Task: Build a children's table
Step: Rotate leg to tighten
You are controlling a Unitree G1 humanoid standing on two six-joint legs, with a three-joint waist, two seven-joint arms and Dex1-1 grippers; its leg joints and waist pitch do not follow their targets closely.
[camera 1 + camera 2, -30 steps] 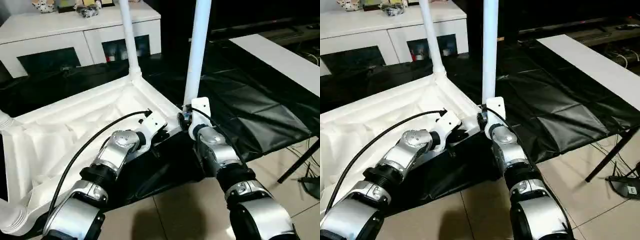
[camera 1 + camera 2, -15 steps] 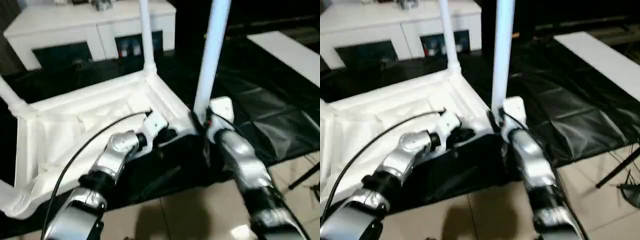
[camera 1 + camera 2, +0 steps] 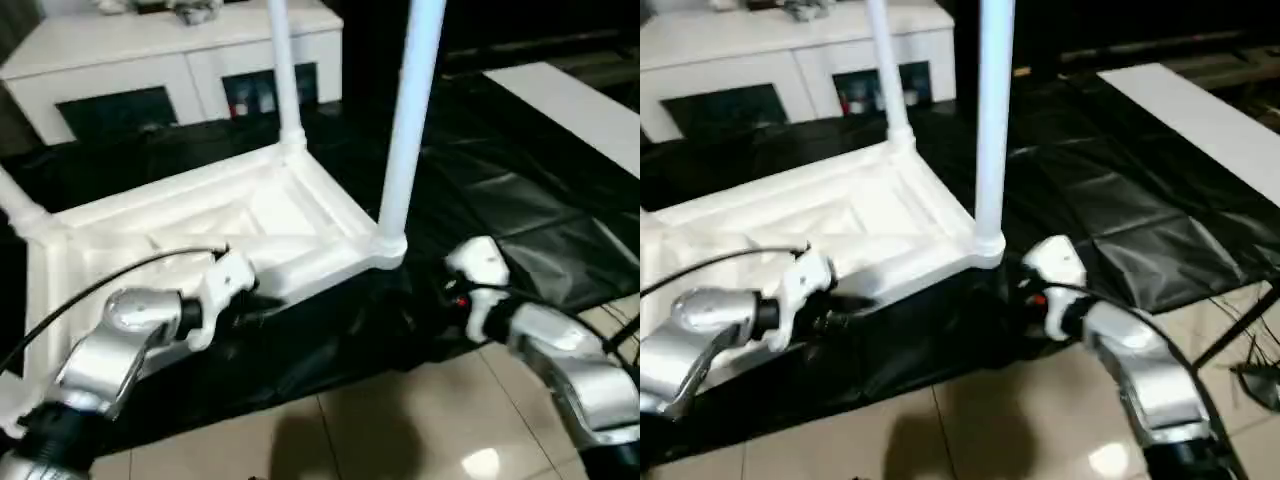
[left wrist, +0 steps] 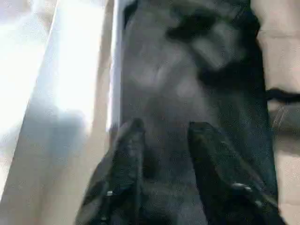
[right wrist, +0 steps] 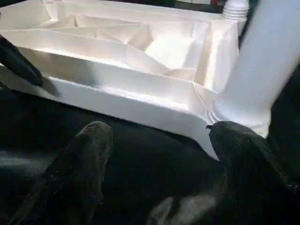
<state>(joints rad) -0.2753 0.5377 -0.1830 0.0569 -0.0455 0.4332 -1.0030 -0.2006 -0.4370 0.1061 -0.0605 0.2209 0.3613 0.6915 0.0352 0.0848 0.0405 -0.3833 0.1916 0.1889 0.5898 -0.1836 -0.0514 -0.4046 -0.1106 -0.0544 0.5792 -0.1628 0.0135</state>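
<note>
White plastic rectangular tabletop (image 3: 250, 215) lies upside down on the black-covered work table (image 3: 520, 190), ribbed underside up, sitting left of centre in the head view. 2 long white tapered tubular legs stand upright in its corner sockets: near leg (image 3: 405, 120) at the corner closest to the robot's right side, far leg (image 3: 282, 70) at about 11 o'clock from it, near the white cabinet with dark glass doors (image 3: 170, 75). A 3rd leg (image 3: 18, 205) angles out of the socket at 9 o'clock and runs off the frame edge.

Left gripper (image 4: 161, 133): released, holding nothing. Its 2 black fingers (image 4: 129, 154) stand partly apart over the black cover, just beside the tabletop's long near rim; contact with the rim can't be confirmed, wrist view is blurred. In the head view the left arm's white wrist block (image 3: 225, 285) sits between 8 and 9 o'clock from the near leg's socket.

Right gripper (image 5: 157, 136): wide open, empty. Left finger (image 5: 86, 154) is over the black cover, the other tip (image 5: 234, 140) is right below the near leg's socket corner, probably just clear of it. In the head view the right arm's wrist (image 3: 480, 275) sits at 4 o'clock from that socket, apart from the leg.

A white board (image 3: 570, 110) lies on the black cover at 2 o'clock. Beige tiled floor (image 3: 400, 420) shows below the table edge.
</note>
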